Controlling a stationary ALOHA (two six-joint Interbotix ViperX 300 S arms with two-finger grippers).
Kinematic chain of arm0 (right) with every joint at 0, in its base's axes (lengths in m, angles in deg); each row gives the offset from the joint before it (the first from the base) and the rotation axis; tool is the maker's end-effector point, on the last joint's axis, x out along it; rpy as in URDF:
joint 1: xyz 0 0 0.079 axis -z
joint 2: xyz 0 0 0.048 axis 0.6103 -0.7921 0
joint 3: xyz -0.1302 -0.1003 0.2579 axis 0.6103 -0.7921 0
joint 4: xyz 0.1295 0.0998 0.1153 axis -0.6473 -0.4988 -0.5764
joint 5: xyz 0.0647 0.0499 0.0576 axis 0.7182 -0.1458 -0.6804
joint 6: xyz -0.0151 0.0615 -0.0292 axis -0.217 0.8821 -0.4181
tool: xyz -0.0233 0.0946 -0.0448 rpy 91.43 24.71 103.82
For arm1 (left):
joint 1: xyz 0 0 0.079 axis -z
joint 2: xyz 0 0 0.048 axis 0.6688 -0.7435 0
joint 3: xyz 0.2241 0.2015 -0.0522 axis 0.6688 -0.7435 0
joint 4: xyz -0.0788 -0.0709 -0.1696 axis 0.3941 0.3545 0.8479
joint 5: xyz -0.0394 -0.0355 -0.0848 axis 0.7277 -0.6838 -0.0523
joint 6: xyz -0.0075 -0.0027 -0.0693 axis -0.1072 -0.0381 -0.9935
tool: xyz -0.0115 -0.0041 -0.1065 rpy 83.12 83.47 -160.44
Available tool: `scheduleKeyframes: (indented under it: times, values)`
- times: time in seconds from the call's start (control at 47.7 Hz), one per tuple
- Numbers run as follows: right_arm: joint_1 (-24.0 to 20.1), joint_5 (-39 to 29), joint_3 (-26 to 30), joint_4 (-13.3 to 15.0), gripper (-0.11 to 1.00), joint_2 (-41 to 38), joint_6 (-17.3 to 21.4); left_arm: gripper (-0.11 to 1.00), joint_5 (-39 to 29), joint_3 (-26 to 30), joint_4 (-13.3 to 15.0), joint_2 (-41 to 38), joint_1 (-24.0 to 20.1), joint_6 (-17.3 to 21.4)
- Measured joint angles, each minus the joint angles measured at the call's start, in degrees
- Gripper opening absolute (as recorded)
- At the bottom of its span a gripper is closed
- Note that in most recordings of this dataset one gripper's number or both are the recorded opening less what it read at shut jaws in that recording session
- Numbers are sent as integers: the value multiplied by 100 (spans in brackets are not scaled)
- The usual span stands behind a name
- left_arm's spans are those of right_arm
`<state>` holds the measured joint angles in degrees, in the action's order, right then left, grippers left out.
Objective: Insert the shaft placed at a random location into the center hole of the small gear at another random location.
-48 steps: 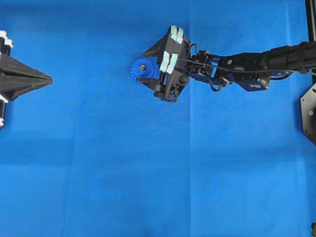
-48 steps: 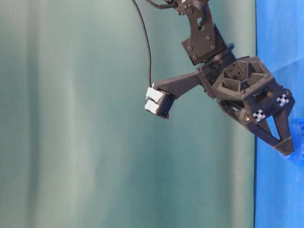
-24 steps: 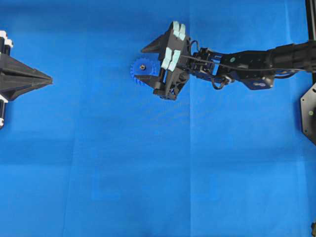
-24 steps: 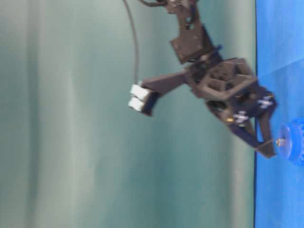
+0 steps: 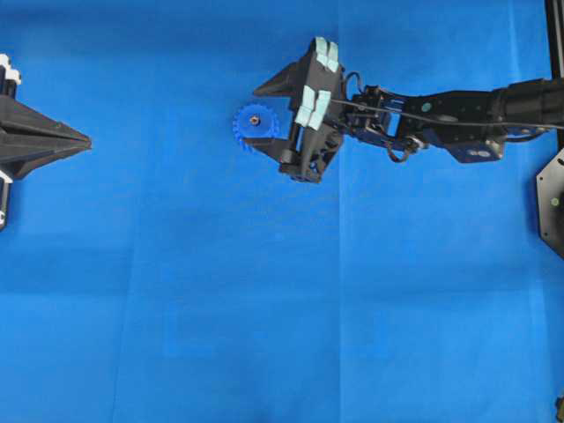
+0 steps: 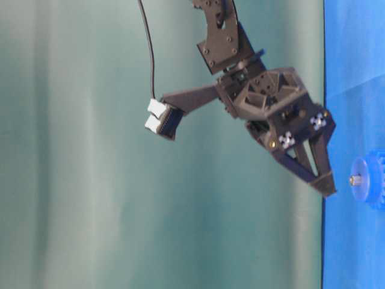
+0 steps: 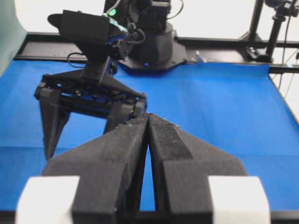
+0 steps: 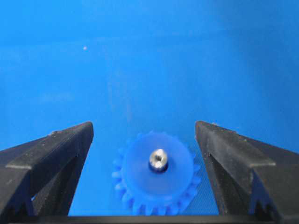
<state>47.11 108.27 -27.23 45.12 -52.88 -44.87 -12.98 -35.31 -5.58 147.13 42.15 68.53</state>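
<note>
The small gear point(image 5: 255, 129) lies flat on the blue cloth, and the shaft point(image 5: 254, 118) stands upright in its hub. In the right wrist view the shaft point(image 8: 158, 159) fills the center hole point(image 8: 158, 168) of the gear point(image 8: 156, 179). My right gripper point(image 5: 271, 132) is open and empty. It hovers above the gear, with its fingers point(image 8: 56, 154) spread wider than the gear and touching nothing. At table level the right gripper point(image 6: 325, 180) is clear above the shaft point(image 6: 355, 179). My left gripper point(image 5: 88, 139) is shut and empty at the far left.
Blue cloth point(image 5: 264, 308) covers the whole table. The right arm point(image 5: 458, 115) reaches in from the right edge. A black mount point(image 5: 553, 203) sits at the right edge. In the left wrist view the left gripper point(image 7: 148, 116) points at the right arm point(image 7: 93, 79).
My right gripper has lifted off the gear and drawn back a little to the right. The shaft stays standing in the hub. The left arm has not moved.
</note>
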Motion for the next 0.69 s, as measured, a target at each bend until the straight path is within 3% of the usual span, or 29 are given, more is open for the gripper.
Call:
scheduleKeyframes:
  times: [0.692]
  values:
    - [-88, 0, -1327, -167, 83, 1248, 9, 0, 0, -9, 9, 9, 0, 9]
